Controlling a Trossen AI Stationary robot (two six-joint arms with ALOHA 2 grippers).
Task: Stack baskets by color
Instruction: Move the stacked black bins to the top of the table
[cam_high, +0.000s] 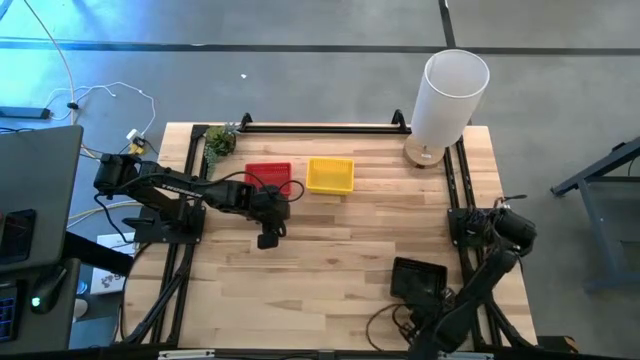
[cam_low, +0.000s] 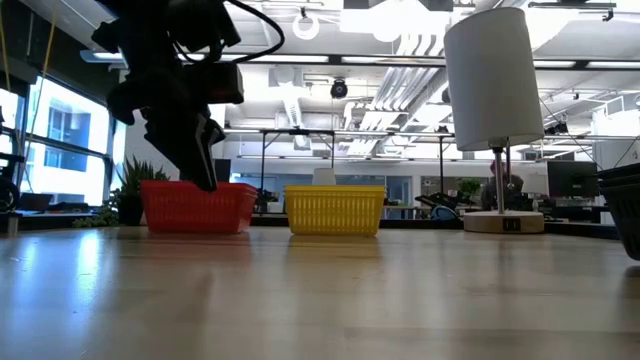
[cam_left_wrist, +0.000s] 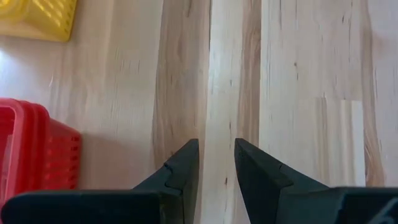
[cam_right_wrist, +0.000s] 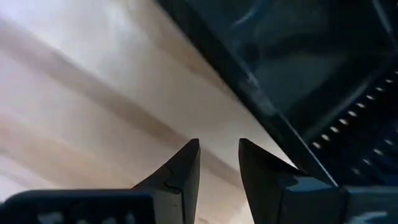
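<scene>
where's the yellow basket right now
In the high view the yellow basket sits on the far half of the table, just right of the red basket with a small gap between them, and left of the tall white cylinder.

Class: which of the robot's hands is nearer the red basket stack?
Left. The left hand hovers just in front of the red basket stack, empty. The right hand sits far off by the black baskets.
</scene>
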